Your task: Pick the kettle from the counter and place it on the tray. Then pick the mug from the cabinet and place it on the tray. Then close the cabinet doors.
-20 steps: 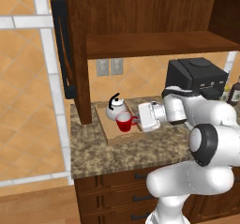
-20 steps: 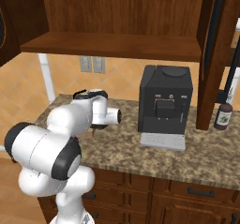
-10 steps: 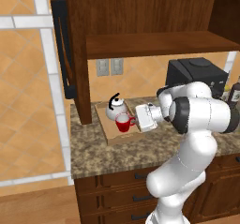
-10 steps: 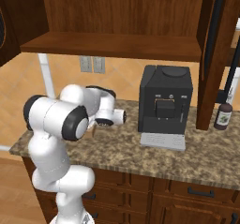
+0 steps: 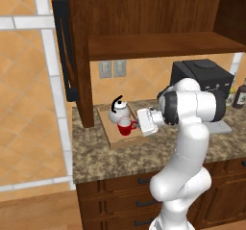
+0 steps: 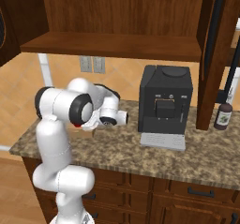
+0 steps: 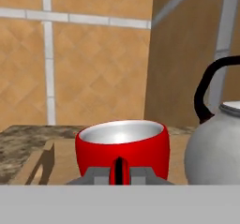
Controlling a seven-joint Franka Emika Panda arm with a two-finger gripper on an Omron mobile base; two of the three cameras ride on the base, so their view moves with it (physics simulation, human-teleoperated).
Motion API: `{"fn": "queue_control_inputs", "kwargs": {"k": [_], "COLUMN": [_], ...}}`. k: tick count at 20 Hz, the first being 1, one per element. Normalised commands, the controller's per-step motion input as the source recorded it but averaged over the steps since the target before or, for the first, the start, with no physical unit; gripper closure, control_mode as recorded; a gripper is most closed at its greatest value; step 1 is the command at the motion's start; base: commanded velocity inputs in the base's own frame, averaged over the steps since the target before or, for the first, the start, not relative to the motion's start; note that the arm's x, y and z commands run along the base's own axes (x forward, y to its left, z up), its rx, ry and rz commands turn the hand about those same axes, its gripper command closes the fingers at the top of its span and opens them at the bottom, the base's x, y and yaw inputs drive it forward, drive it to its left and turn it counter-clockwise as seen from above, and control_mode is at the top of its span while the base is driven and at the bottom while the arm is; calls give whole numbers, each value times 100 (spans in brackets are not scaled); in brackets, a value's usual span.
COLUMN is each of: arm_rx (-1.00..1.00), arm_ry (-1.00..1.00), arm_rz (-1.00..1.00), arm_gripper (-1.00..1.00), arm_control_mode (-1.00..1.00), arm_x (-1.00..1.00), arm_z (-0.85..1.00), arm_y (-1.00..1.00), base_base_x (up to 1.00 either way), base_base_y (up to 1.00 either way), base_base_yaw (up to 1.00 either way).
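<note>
The gripper [image 7: 120, 175] is clamped on the red mug's [image 7: 123, 148] handle — over the tray [image 5: 117, 138], just beside the kettle [image 5: 118, 111].

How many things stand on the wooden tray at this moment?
2. The kettle stands at the back of the tray, and the red mug is just in front of it, beside the kettle. Nothing else shows there.

Mug [image 7: 123, 148] was glossy red w/ smooth white inside. Kettle [image 7: 213, 145] looked brushed silvery metal, handle glossy black. Tray [image 5: 115, 136] was matt light wood. Tabletop [image 5: 115, 159] was speckled polished granite; cabinet [image 5: 144, 17] dark wood grain.
</note>
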Motion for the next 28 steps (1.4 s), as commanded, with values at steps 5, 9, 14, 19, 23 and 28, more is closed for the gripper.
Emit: {"fn": "queue_control_inputs", "kwargs": {"k": [5, 9, 14, 19, 23, 28], "arm_rx": [0, 0, 0, 0, -7, -9], "arm_ry": [0, 0, 2, 4, 5, 6], "arm_rz": [0, 0, -4, -10, -13, -10], "arm_gripper": [100, 100, 100, 100, 100, -100], "arm_control_mode": [-100, -100, -100, -100, -100, -100], "arm_x": [39, 23, 0, 0, -1, -3], "arm_z": [-31, -31, -19, -1, 0, 0], "arm_y": [0, 0, 0, 0, 0, 2], "base_base_x": [0, 0, 0, 0, 0, 0], "base_base_y": [0, 0, 0, 0, 0, 0], "base_base_yaw": [0, 0, 0, 0, 0, 0]}}
